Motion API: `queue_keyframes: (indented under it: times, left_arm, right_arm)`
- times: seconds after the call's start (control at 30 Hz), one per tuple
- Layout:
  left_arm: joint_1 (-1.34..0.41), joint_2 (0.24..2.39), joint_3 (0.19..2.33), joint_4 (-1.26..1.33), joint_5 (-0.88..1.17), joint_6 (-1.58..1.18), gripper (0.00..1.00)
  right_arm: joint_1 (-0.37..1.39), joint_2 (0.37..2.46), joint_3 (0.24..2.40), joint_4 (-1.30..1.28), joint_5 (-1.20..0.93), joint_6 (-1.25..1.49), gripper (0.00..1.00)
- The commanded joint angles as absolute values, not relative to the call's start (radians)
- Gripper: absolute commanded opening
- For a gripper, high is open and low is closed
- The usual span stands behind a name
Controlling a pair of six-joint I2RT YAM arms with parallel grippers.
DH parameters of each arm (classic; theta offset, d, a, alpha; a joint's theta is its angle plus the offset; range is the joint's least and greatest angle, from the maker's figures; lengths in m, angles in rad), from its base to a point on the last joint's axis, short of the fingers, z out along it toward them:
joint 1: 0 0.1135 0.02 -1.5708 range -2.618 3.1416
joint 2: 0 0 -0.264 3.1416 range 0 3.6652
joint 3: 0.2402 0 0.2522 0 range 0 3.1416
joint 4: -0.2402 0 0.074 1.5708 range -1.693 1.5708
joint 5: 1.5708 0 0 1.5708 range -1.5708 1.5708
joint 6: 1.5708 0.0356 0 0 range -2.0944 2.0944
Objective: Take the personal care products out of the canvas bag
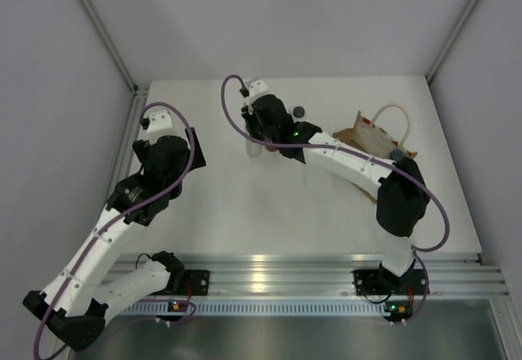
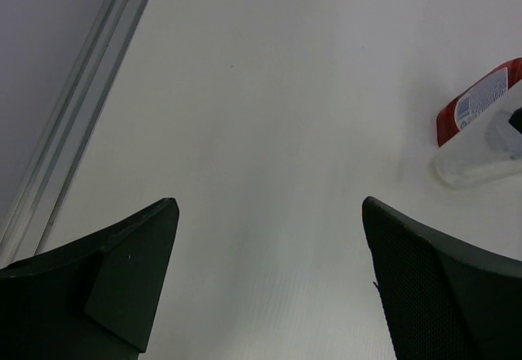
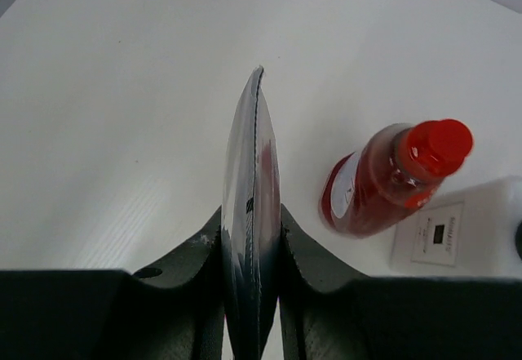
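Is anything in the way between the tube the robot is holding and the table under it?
Nothing visible. The right gripper is shut on the tube over bare table. The red bottle and white bottle sit close by, off to one side, not under it.

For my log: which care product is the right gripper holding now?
The slim grey-white tube, clamped in the right gripper; the red bottle and white bottle sit free on the table.

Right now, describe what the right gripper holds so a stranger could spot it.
On the white table, left of the canvas bag, the right gripper is shut on a slim tube. Unlike the round red bottle and the white bottle beside it, it is flat, silvery-grey and tapered.
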State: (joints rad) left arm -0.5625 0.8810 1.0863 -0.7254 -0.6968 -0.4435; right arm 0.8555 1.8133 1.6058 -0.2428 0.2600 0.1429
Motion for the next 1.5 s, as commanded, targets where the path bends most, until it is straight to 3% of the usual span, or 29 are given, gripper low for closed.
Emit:
queue_keyframes:
  times: [0.0, 0.43, 0.5, 0.53, 0.63, 0.77, 1.03, 1.47]
  left_arm:
    - [-0.558, 0.881, 1.08, -0.699, -0.724, -0.449, 0.98]
    - [-0.557, 0.873, 1.08, -0.698, -0.71, -0.453, 0.98]
    - [-0.558, 0.871, 1.08, -0.696, -0.704, -0.449, 0.98]
    - [-0.557, 0.871, 1.08, -0.698, -0.703, -0.449, 0.98]
    - [-0.558, 0.87, 1.081, -0.696, -0.693, -0.446, 0.98]
    - [-0.557, 0.874, 1.083, -0.695, -0.683, -0.443, 0.98]
    - [-0.558, 0.907, 1.081, -0.68, -0.595, -0.417, 0.98]
    - [-0.567, 1.02, 1.179, -0.609, -0.055, -0.472, 0.98]
  right_arm:
    - [0.876, 1.873, 1.695, 0.0, 0.235, 0.11, 0.0]
    - [0.871, 2.06, 1.628, 0.219, 0.186, 0.126, 0.0]
    - [0.871, 2.052, 1.608, 0.227, 0.186, 0.126, 0.14]
    - [0.871, 2.043, 1.597, 0.227, 0.187, 0.123, 0.36]
    - [0.873, 2.025, 1.588, 0.206, 0.184, 0.111, 0.69]
    - [0.873, 1.996, 1.58, 0.183, 0.183, 0.101, 0.9]
    - [0.847, 1.775, 1.497, 0.091, 0.242, 0.126, 0.9]
    - [0.539, 1.206, 1.189, -0.44, 0.383, 0.399, 0.88]
